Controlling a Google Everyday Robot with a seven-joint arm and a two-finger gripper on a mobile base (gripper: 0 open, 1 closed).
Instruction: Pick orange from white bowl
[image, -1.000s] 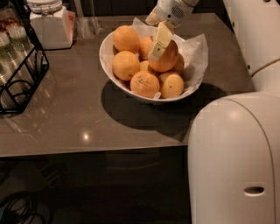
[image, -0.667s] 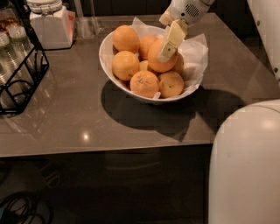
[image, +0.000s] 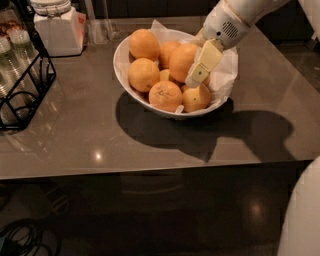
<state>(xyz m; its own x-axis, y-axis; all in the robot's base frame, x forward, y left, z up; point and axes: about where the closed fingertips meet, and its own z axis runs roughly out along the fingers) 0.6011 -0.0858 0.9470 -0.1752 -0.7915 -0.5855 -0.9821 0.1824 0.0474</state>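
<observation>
The white bowl (image: 131, 89) stands on the grey table, lined with crinkled white paper and holding several oranges. The orange (image: 181, 61), large, smooth and deep orange, sits high at the bowl's right centre, above the others. My gripper (image: 188, 70) reaches down from the upper right and is open at this orange. One cream finger (image: 204, 64) lies along the orange's right side; the other finger is hidden behind the fruit. A speckled orange (image: 165, 96) and a smaller yellowish one (image: 197, 98) lie at the bowl's front.
A white lidded jar (image: 56, 27) stands at the back left, with a clear glass (image: 100, 22) beside it. A black wire rack (image: 25, 82) with bottles is at the left edge. The table's front edge runs across the middle. My white body (image: 302, 220) fills the lower right corner.
My wrist has swung to the right and the finger now slants more along the orange's right side. My body has moved off toward the right edge of the view. The bowl has stayed put.
</observation>
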